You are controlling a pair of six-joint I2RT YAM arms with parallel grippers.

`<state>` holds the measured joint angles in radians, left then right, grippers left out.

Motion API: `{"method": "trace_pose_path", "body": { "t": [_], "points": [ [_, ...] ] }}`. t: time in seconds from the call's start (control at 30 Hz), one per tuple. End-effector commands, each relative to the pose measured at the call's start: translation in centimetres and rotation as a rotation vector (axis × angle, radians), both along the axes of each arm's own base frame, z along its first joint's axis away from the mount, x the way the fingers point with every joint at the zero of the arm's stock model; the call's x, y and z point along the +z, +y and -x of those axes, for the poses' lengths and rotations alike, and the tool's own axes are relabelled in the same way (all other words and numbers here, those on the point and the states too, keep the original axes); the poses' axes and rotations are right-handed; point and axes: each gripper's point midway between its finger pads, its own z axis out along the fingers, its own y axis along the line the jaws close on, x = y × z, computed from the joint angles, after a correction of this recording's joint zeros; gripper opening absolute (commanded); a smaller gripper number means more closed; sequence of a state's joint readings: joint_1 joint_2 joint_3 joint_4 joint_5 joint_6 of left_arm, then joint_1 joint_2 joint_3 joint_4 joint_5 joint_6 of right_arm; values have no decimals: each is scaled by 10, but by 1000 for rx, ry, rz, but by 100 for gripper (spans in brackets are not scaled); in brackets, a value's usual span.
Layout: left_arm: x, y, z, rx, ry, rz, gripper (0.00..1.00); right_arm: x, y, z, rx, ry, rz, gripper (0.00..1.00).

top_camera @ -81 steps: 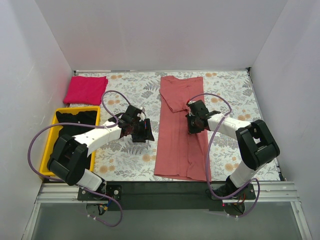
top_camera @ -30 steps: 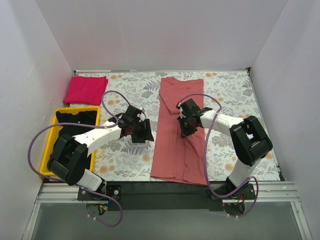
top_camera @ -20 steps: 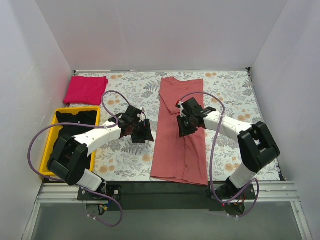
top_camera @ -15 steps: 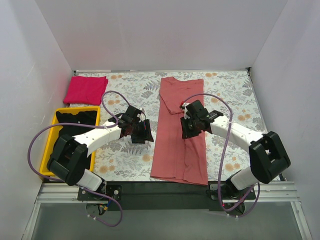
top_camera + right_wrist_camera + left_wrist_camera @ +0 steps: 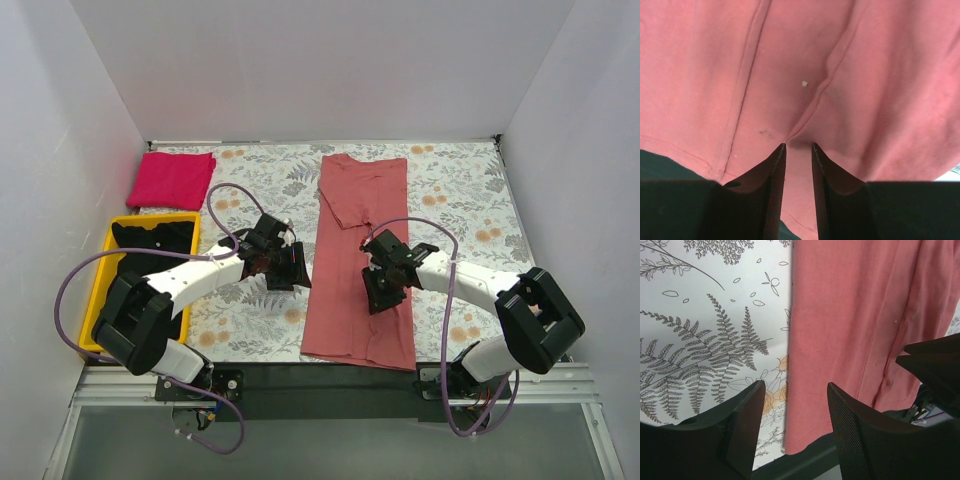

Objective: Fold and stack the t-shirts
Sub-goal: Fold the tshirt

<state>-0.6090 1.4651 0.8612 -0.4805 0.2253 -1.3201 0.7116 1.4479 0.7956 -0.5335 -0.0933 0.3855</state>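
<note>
The salmon-red t-shirt (image 5: 350,215) lies folded into a long strip down the middle of the table. It also shows in the left wrist view (image 5: 850,315) and fills the right wrist view (image 5: 800,50). My right gripper (image 5: 385,288) sits on the strip's near half with its fingers nearly closed (image 5: 798,147), and creases run into the tips. My left gripper (image 5: 293,265) is open and empty beside the strip's left edge (image 5: 795,410). A folded magenta-pink t-shirt (image 5: 172,178) lies at the far left. A black t-shirt (image 5: 150,243) lies in the bin.
A yellow plastic bin (image 5: 103,262) stands at the left edge of the floral tablecloth (image 5: 460,190). White walls close in the left, back and right sides. The black front rail (image 5: 330,375) runs just beyond the strip's near hem.
My right gripper has moved down the salmon-red strip toward the near edge. The left gripper has barely moved and is still beside the strip's left edge.
</note>
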Motion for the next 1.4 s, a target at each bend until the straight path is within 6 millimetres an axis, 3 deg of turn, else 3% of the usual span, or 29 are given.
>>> {"method": "trace_pose_path", "body": {
  "t": [0.0,0.5,0.8,1.13,1.37],
  "points": [
    [24,-6,-1,-3,-43,43,51,5,7,5,1,-6,-14,34],
    [19,-5,5,-2,-27,21,51,-5,16,19,56,22,46,29],
    [19,-5,6,-6,-28,14,52,0,18,21,83,12,72,1],
    [20,-6,5,-7,-25,14,52,18,33,27,147,30,-8,1],
    [19,-7,6,-14,-18,10,52,7,39,38,211,106,-19,2]
  ]
}}
